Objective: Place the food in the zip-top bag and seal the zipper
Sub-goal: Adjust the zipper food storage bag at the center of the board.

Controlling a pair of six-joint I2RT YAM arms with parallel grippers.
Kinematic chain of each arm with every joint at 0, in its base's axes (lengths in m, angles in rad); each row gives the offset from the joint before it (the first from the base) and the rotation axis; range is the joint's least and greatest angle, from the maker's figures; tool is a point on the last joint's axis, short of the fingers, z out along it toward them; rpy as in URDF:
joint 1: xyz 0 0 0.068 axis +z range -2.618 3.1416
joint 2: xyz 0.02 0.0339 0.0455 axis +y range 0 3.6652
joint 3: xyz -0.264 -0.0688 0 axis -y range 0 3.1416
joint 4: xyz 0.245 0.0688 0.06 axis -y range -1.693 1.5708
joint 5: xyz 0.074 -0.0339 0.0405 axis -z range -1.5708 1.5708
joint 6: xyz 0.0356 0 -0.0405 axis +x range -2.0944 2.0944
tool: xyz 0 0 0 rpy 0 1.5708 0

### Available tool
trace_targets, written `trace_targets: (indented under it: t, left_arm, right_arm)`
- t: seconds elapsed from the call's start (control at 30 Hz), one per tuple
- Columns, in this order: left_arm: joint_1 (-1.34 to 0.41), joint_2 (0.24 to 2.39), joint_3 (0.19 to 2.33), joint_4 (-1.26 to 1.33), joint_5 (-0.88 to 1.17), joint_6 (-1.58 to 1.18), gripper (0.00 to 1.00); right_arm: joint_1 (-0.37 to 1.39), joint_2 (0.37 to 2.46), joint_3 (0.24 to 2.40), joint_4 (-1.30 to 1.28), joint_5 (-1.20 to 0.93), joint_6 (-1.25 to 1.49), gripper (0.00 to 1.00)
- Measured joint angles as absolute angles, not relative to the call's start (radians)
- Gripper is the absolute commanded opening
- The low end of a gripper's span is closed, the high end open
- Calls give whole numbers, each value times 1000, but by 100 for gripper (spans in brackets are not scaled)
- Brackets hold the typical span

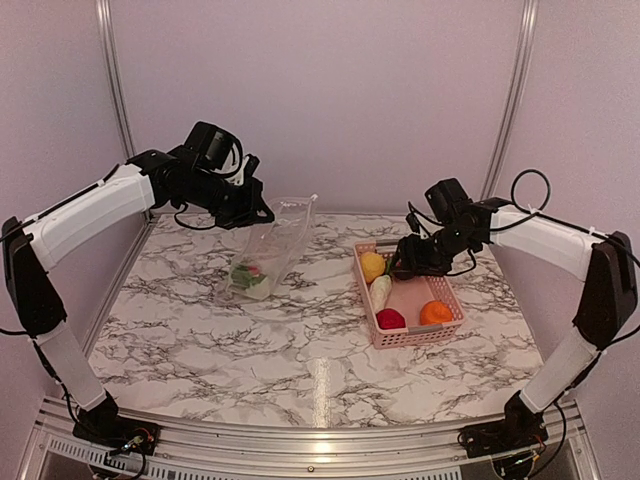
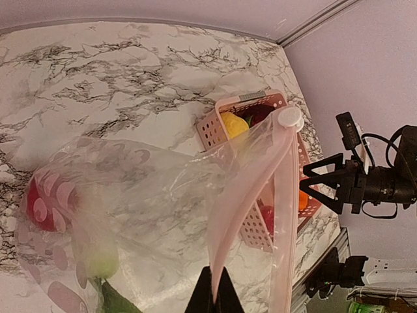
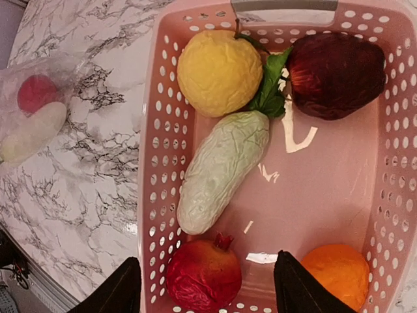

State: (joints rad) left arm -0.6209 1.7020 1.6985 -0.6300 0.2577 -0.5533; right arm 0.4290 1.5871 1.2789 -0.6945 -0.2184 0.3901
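Observation:
My left gripper (image 2: 214, 290) is shut on the mouth edge of the clear zip-top bag (image 2: 163, 195) and holds it up off the marble; the zipper (image 2: 251, 189) runs away from the fingers. Inside the bag lie a red fruit (image 2: 39, 203), a white oblong piece (image 2: 99, 251) and a green leaf (image 2: 117, 303). My right gripper (image 3: 207, 261) hangs open over the pink basket (image 3: 156, 163), straddling a red fruit (image 3: 203, 277). The basket also holds a yellow fruit (image 3: 219, 72), a white oblong piece (image 3: 221, 169), a dark maroon one (image 3: 335, 75), a leaf (image 3: 270, 88) and an orange (image 3: 335, 274).
The basket (image 1: 445, 335) stands on the right half of the marble table (image 1: 300, 360), the bag (image 1: 272, 248) at the back left of centre. Purple walls with metal rails close the back and sides. The arm bases sit at the near edge.

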Motion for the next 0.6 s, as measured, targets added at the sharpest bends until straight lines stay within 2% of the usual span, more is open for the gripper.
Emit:
trace_targets:
  t: [0.27, 0.6]
  left_arm:
    - [-621, 1702, 1687, -609, 263, -542, 0]
    - [-621, 1719, 1688, -602, 280, -538, 0]
  right_arm:
    - [428, 1592, 1278, -809, -286, 311, 78]
    - [428, 1641, 1250, -816, -371, 279, 81]
